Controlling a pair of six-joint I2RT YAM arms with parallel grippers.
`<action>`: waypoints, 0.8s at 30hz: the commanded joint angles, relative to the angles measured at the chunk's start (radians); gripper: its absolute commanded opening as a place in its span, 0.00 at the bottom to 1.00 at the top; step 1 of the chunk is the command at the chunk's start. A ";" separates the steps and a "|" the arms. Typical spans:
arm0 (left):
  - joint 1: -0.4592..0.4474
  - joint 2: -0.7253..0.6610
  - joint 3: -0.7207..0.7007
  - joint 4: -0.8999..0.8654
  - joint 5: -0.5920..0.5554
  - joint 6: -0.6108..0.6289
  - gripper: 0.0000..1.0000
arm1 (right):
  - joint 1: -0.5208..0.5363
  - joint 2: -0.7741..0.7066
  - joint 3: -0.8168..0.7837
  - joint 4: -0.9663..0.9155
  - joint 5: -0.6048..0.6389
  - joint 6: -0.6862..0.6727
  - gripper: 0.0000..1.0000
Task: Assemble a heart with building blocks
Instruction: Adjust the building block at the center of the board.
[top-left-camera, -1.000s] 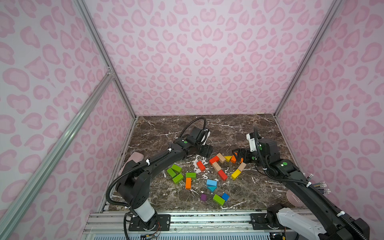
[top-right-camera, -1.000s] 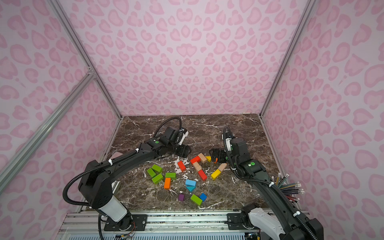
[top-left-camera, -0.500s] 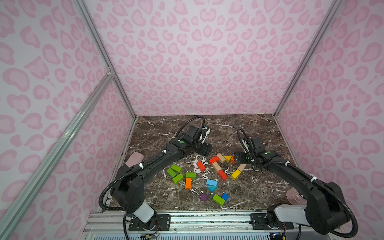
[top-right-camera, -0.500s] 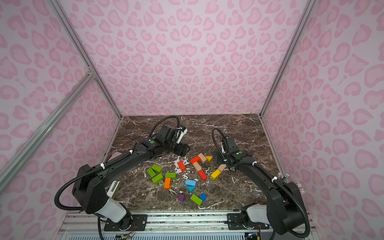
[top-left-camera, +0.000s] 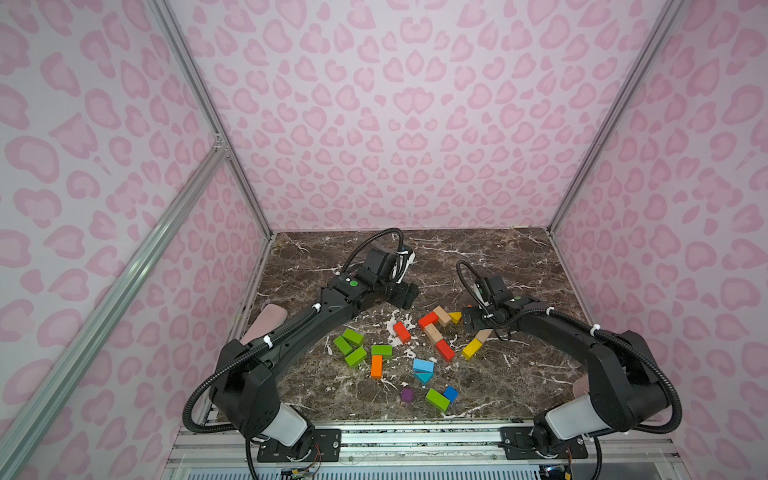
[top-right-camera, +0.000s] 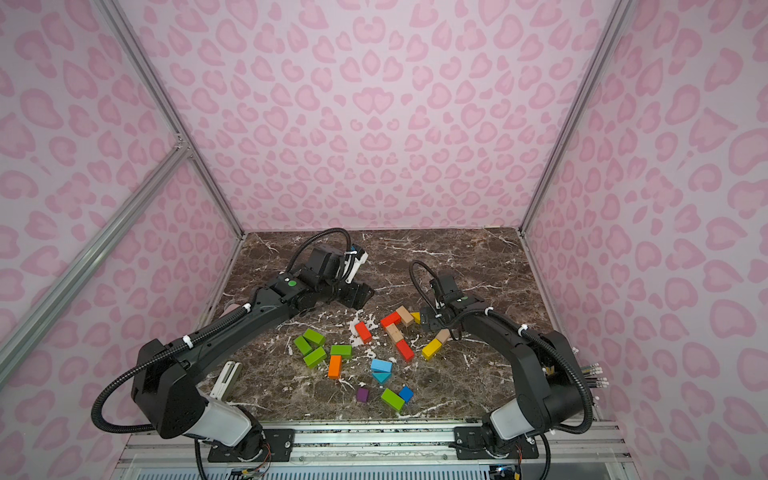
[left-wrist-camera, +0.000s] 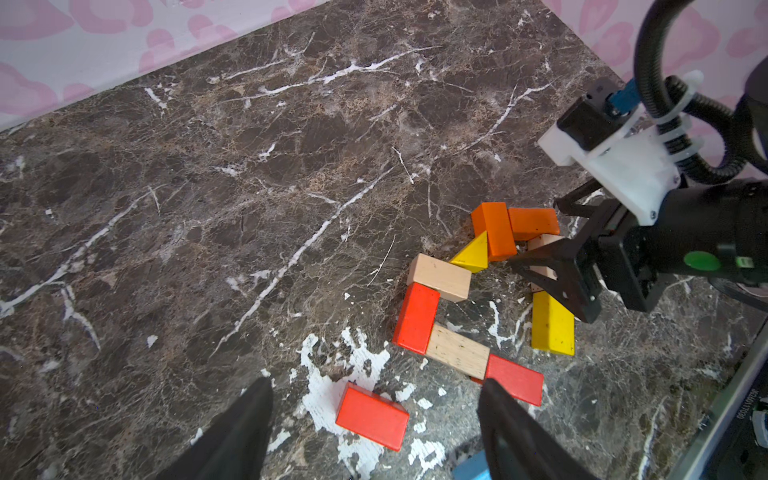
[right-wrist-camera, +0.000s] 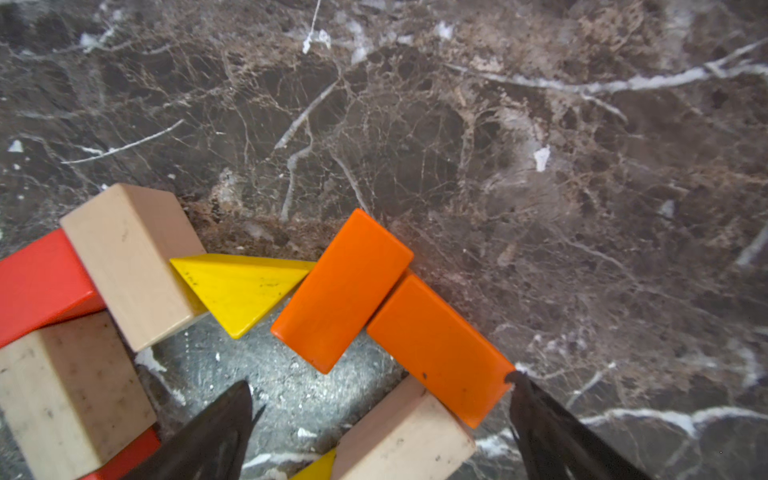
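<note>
The building blocks lie on the marble table (top-left-camera: 519, 266). A partial outline of red (top-left-camera: 428, 319), tan (top-left-camera: 432, 333), yellow (top-left-camera: 472, 348) and orange bricks (right-wrist-camera: 343, 291) sits at the centre. My right gripper (right-wrist-camera: 378, 386) is open and low over its right side. It straddles a tan block (right-wrist-camera: 405, 432), and one fingertip touches the corner of an orange brick (right-wrist-camera: 440, 349). My left gripper (left-wrist-camera: 374, 390) hangs open above a loose red brick (left-wrist-camera: 372, 415), and in a top view (top-left-camera: 409, 295) it is behind the outline.
Loose green bricks (top-left-camera: 351, 345), an orange brick (top-left-camera: 376, 366), blue pieces (top-left-camera: 423, 365), a purple cube (top-left-camera: 407, 395) and a green brick (top-left-camera: 437, 400) lie toward the front. Coloured pencils (top-right-camera: 592, 376) stick out at the right wall. Pink walls enclose three sides.
My right arm has dropped from a raised pose to lie low over the outline's right side, and its jaws have widened. The left arm has barely moved.
</note>
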 joint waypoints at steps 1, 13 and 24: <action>0.003 -0.005 -0.002 0.031 -0.002 0.008 0.80 | 0.002 0.018 0.021 0.016 0.026 -0.009 1.00; 0.007 -0.003 -0.009 0.037 -0.001 0.006 0.80 | 0.001 0.081 0.049 0.035 0.042 -0.008 1.00; 0.007 0.002 -0.009 0.040 0.009 0.002 0.80 | -0.015 0.080 0.052 0.047 0.038 0.001 0.99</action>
